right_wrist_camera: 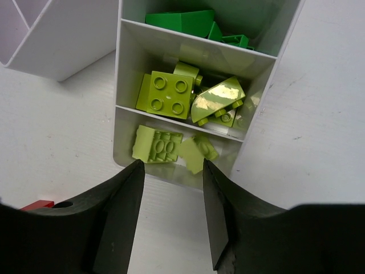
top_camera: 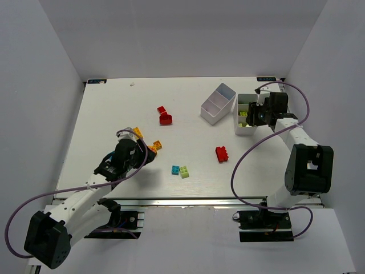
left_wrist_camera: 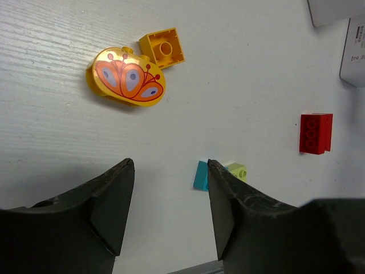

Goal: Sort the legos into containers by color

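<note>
Loose legos lie on the table: a yellow rounded piece with a butterfly print [left_wrist_camera: 128,77], an orange square brick [left_wrist_camera: 162,48], a cyan brick [left_wrist_camera: 201,176] touching a lime one [left_wrist_camera: 236,170], and red bricks [top_camera: 221,153] [top_camera: 165,118]. My left gripper [left_wrist_camera: 170,165] is open and empty, hovering near the yellow and orange pieces. My right gripper [right_wrist_camera: 173,165] is open and empty above the near end of the right container [right_wrist_camera: 166,177]. That container holds lime bricks [right_wrist_camera: 157,145] in its near and middle compartments and dark green ones [right_wrist_camera: 188,23] in the far one.
A second white container [top_camera: 218,103] stands at an angle just left of the first one. A small red brick [top_camera: 161,109] lies behind the larger red one. White walls enclose the table on three sides.
</note>
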`<state>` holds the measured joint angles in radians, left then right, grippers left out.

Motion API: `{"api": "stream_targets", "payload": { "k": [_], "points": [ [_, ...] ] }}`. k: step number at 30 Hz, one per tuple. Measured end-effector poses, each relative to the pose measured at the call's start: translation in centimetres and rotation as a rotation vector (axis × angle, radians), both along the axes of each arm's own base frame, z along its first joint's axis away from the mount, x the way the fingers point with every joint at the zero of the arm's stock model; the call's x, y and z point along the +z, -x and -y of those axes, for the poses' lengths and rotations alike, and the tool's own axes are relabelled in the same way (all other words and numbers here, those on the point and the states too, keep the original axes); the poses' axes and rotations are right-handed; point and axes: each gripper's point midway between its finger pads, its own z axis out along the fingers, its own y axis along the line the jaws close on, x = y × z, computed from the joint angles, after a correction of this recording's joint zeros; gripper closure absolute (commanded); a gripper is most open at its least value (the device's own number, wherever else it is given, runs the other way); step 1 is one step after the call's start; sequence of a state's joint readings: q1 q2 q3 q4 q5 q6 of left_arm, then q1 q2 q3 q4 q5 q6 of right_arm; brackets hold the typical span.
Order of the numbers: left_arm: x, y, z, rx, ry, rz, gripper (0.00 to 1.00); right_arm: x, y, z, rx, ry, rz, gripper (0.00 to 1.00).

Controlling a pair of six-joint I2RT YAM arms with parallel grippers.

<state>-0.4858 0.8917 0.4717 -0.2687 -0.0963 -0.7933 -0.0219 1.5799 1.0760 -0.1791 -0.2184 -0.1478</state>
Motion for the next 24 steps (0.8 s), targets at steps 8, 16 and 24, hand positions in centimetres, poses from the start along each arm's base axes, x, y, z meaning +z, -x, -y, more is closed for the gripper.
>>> {"api": "stream_targets", "payload": {
  "k": [8,16,24],
  "points": [
    [0.0,0.0,0.0,0.000,-0.001,-0.001,0.45,0.8,0.7,-1.4,0.123,-0.014,0.023,0.11],
    [0.6,0.0,0.0,-0.003,0.009,0.021,0.54,5.9,10.6,-11.1,0.968,0.029,0.358,0.11],
    [1.0,0.0,0.0,-0.001,0.015,0.033,0.49,-0.9,24.1,-22.5,1.427,-0.073,0.153,0.26]
  ]
}}
